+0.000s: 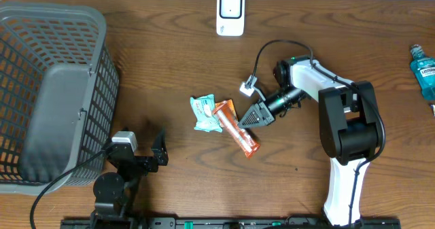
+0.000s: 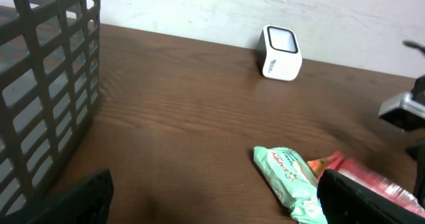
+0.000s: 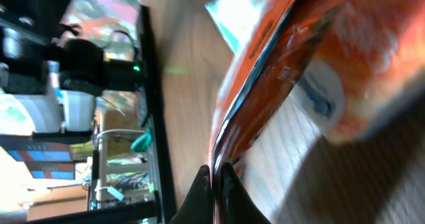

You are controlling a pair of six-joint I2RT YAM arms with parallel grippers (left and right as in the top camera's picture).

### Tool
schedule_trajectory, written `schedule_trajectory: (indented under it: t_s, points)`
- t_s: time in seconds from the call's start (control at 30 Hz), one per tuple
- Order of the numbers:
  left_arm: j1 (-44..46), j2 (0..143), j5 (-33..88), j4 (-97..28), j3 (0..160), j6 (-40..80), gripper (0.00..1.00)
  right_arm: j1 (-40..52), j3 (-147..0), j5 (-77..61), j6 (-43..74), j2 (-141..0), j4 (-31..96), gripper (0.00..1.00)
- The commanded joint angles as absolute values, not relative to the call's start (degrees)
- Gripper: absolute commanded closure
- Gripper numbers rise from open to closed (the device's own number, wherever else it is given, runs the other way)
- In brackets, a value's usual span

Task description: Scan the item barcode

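Observation:
An orange snack packet (image 1: 239, 128) lies on the wooden table, slanting down to the right. My right gripper (image 1: 247, 119) is shut on the packet's thin edge (image 3: 229, 134), fingertips pinched together (image 3: 216, 184). A mint-green packet (image 1: 204, 112) lies just left of the orange one, touching it. The white barcode scanner (image 1: 230, 13) stands at the table's far edge, facing forward (image 2: 280, 51). My left gripper (image 1: 143, 145) rests open near the front left with nothing between its fingers (image 2: 219, 211). The mint packet (image 2: 289, 181) and the orange packet (image 2: 372, 177) lie ahead of it to the right.
A large grey mesh basket (image 1: 54, 15) fills the left side of the table, close to the left arm (image 2: 40, 84). A blue bottle (image 1: 423, 69) lies at the right edge. A white connector and black cable (image 1: 249, 88) hang by the right wrist.

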State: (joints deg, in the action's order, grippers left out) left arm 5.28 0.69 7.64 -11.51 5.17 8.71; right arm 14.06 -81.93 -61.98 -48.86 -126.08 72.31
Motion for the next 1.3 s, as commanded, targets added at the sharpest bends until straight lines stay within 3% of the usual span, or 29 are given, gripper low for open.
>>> schedule_trajectory:
  t_s: [0.0,0.13,0.17,0.27,0.33,0.4,0.63,1.27]
  points:
    - [5.0,0.6,8.6,-11.9,3.7,7.9,0.02,13.9,-83.4,-64.5,-53.0,-126.1,71.5,0.99]
    - [5.0,0.6,8.6,-11.9,3.7,7.9,0.02,14.6,-80.0,-64.4,-51.2,-126.1,63.5,0.99]
    - [5.0,0.6,8.6,-11.9,3.7,7.9,0.02,14.7,-79.9,-64.4,-50.5,-126.1,63.0,0.94]
    - [5.0,0.6,8.6,-11.9,3.7,7.9,0.02,14.7,-80.0,-64.2,-48.0,-126.1,62.3,0.61]
    - [5.0,0.6,8.6,-11.9,3.7,7.9,0.02,14.5,-80.0,-63.2,-48.0,-126.1,62.2,0.48]
    - [5.0,0.6,8.6,-11.9,3.7,7.9,0.02,14.0,-80.0,-61.0,-48.0,-126.1,62.0,0.45]
    - [5.0,0.6,8.6,-11.9,3.7,7.9,0.02,14.5,-78.7,-58.6,-48.0,-126.8,59.5,0.57]
    - [5.0,0.6,8.6,-11.9,3.7,7.9,0.02,20.0,-76.6,-62.0,-45.6,-131.3,55.6,0.64]
